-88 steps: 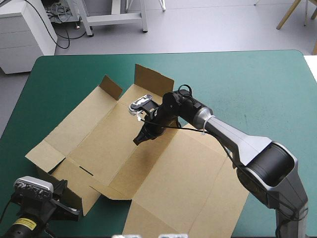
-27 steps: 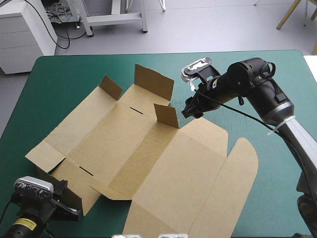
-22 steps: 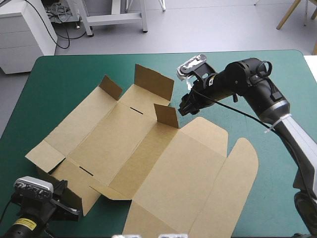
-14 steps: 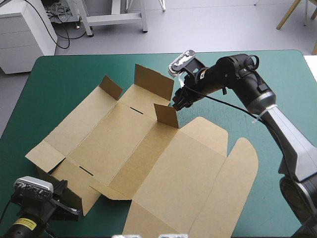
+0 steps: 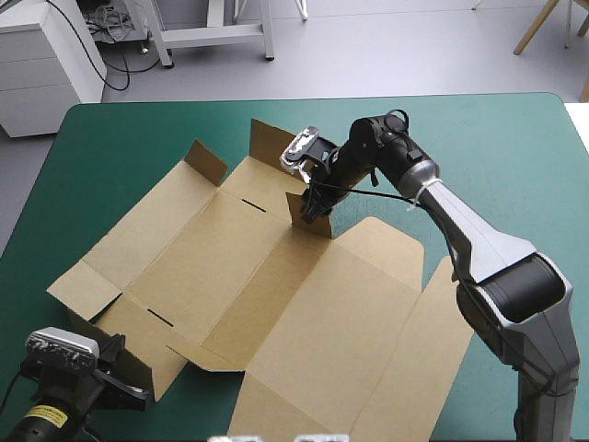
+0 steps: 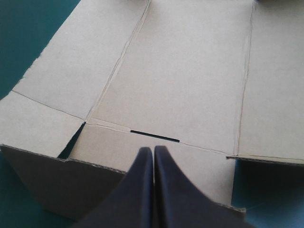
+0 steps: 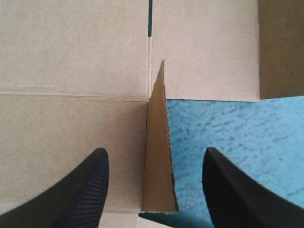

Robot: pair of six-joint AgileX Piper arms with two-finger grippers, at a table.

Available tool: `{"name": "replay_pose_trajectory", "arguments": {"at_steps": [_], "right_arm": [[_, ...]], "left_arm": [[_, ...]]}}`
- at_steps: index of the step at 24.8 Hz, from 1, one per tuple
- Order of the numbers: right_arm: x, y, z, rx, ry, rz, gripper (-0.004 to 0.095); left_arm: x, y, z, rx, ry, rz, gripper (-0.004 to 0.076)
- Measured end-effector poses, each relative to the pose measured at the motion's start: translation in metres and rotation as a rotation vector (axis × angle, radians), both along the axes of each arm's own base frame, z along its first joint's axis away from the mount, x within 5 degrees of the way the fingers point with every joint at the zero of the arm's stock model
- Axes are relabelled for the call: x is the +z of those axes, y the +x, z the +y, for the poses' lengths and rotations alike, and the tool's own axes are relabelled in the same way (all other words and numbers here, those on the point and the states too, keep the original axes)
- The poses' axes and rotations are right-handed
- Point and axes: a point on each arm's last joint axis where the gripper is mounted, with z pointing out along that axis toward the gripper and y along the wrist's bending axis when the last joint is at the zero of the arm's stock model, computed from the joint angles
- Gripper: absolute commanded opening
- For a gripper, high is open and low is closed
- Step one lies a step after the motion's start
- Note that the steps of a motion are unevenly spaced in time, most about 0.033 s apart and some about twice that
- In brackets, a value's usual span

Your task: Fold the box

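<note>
Two black fingers of my right gripper stand apart, straddling a small upright flap at the far side of the brown box. I can't tell whether either finger touches it. The box lies mostly flat on the teal-green cover, spread from the middle toward the near-left corner, with a few flaps raised. My left gripper is clenched to a point over the box's near-left edge, just short of a narrow slot.

Right claw farther out on a bent arm, half open; left claw close in, one tight pointed arch.
</note>
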Motion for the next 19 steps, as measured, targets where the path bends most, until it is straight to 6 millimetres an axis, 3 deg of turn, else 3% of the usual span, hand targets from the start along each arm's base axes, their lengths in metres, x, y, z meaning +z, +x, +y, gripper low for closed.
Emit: {"name": "replay_pose_trajectory", "arguments": {"at_steps": [7,11,19], "right_arm": [[-0.04,0.017,0.01,0.016,-0.026,0.027,0.0529],[-0.044,0.021,0.011,0.007,-0.019,0.011,0.0485],[-0.047,0.021,0.011,0.012,-0.035,0.019,0.0039]], "left_arm": [[0.0,0.0,0.0,0.0,0.0,0.0,-0.001],[0.0,0.0,0.0,0.0,0.0,0.0,-0.001],[0.0,0.0,0.0,0.0,0.0,0.0,-0.001]]}}
